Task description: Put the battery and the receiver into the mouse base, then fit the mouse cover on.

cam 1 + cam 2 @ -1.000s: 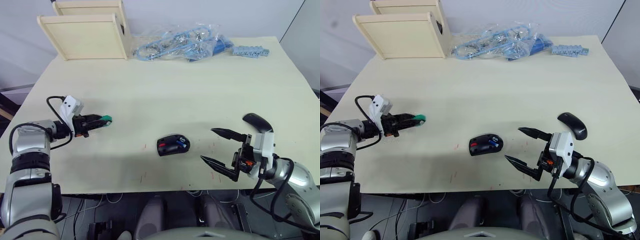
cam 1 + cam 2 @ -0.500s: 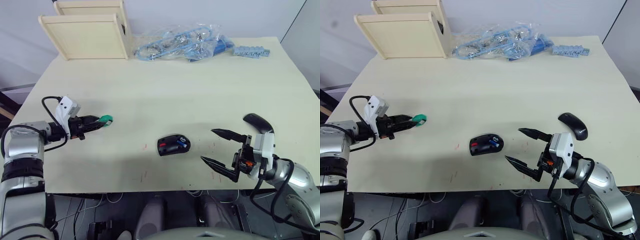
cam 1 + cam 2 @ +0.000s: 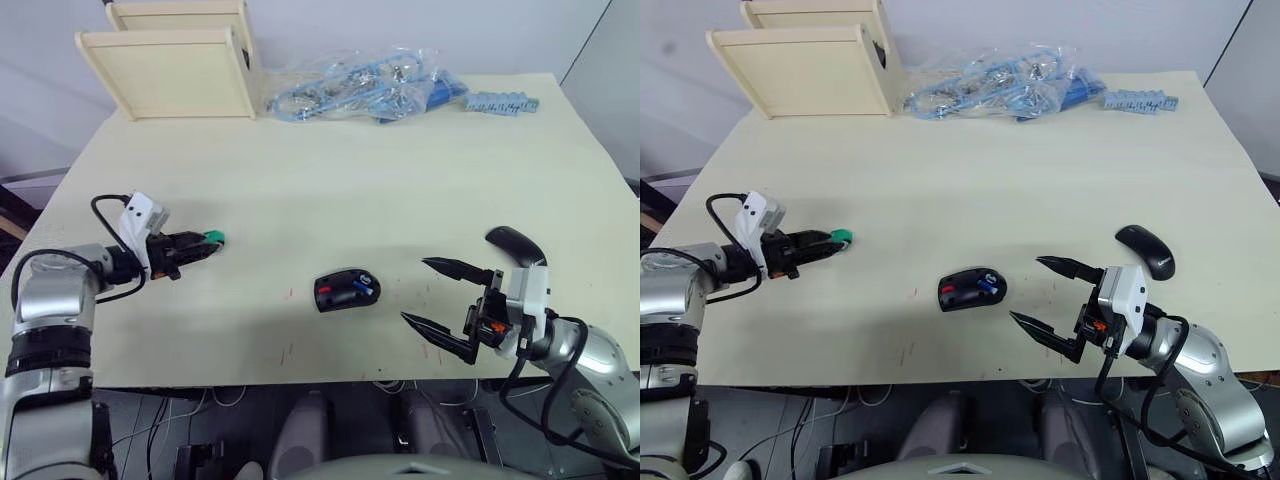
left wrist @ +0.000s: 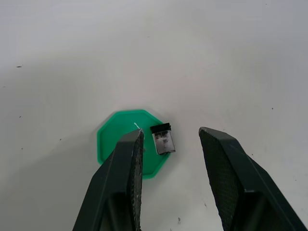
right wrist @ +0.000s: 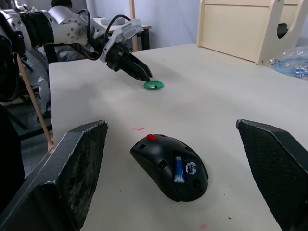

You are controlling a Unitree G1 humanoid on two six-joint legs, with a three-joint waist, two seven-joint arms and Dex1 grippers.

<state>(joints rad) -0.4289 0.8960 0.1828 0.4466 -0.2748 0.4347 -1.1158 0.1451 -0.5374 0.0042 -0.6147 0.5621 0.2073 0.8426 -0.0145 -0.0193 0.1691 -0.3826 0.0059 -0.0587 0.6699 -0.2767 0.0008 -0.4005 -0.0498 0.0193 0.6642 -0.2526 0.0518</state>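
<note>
- Receiver (image 4: 162, 140): tiny grey piece lying on the edge of the green disc (image 4: 130, 142) at the table's (image 3: 330, 180) left side, just ahead of the left gripper (image 4: 169, 139), whose fingers stand apart around it without touching.
- Mouse base (image 3: 346, 290): near the front edge, at 4 o'clock from the disc, with the blue battery (image 5: 179, 169) in its hollow.
- Right gripper (image 3: 432, 292): spread wide, empty, at 3 o'clock from the base.
- Mouse cover (image 3: 1145, 251): at 2 o'clock from the base.

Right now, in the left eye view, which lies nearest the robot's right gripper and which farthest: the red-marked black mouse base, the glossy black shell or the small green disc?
1. Glossy black mouse cover, just behind the right gripper.
2. Red-marked black mouse base, toward the table's middle; nearly a tie with the first.
3. Small green disc, far left.
</note>
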